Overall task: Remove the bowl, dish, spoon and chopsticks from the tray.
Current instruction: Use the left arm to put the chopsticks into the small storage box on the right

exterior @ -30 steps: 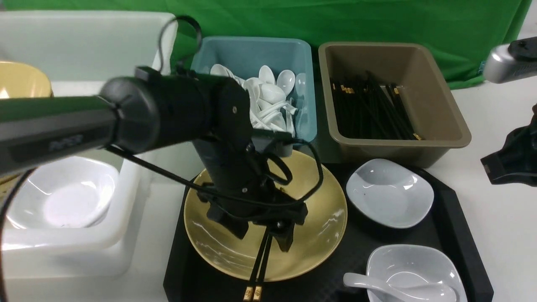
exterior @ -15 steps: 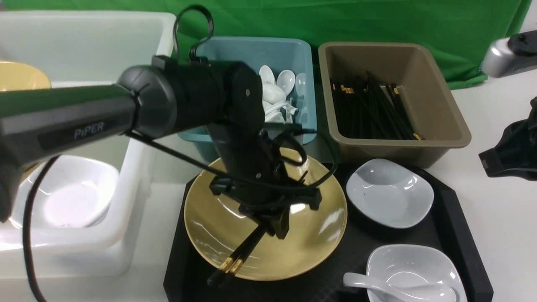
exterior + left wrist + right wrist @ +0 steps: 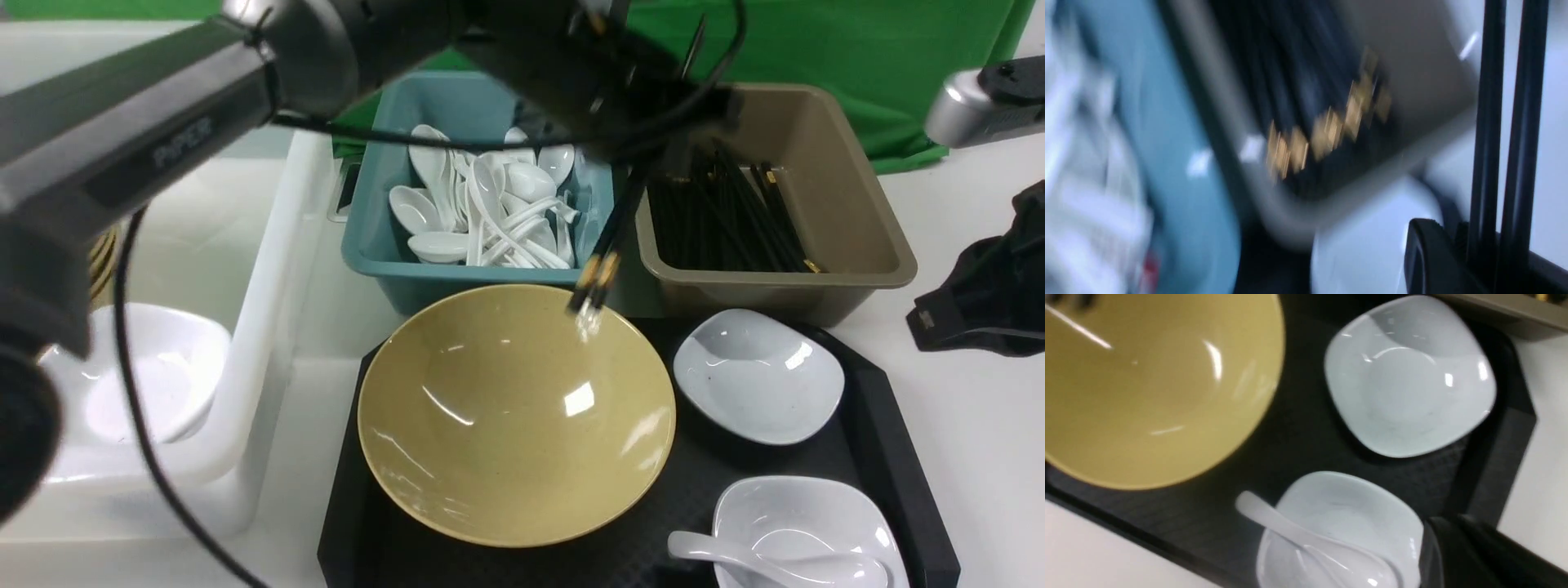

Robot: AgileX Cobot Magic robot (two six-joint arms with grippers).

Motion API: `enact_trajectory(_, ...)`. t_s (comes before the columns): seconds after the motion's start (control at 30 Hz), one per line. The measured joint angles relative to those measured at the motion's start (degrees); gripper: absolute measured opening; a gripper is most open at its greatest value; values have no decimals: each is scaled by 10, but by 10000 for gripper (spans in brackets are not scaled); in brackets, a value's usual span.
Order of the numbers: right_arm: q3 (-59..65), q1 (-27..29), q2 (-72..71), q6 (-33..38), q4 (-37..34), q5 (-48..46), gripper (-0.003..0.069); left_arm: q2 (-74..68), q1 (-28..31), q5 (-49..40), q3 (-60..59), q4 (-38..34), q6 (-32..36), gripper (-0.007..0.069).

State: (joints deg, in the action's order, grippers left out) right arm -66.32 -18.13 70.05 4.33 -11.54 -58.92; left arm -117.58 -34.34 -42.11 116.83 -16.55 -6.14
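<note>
— Where are the chopsticks (image 3: 608, 245) found?
— They are held in the air by the left gripper (image 3: 663, 151), which is closed on their upper part. They are tilted, and the gold-banded ends hang lower than the gripper, above the far rim of the bowl (image 3: 516, 416). These ends are seen in front of the near right corner of the teal tub (image 3: 384, 245) and the far rim of the bowl.
— Is this grip shown in the left wrist view?
— Yes. The two sticks are seen side by side, passing between the dark fingers (image 3: 1425, 253). All the rest there is blurred.
— And the right gripper (image 3: 931, 322)?
— It is closed, and nothing is held by it. It is seen above the white table (image 3: 980, 449), to the right of the tray (image 3: 878, 425).
— What is placed on the tray?
— The bowl is set on its left part. Two white dishes are placed on the right part. The spoon (image 3: 735, 559) is laid in the near dish (image 3: 816, 514), behind which the far dish (image 3: 759, 376) is found.
— What is contained in the tubs?
— White spoons (image 3: 490, 212) are piled in the teal tub, and black sticks (image 3: 718, 220) are laid in the brown tub.
</note>
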Motion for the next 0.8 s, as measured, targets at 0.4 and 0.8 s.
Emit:
enact_trajectory(0.4, 3, 0, -74, 43, -37, 49, 11, -244, 0, 212, 255, -43, 53, 52)
enact_trajectory(0.8, 3, 0, -147, 43, -26, 55, 13, -308, 0, 291, 273, -42, 90, 111)
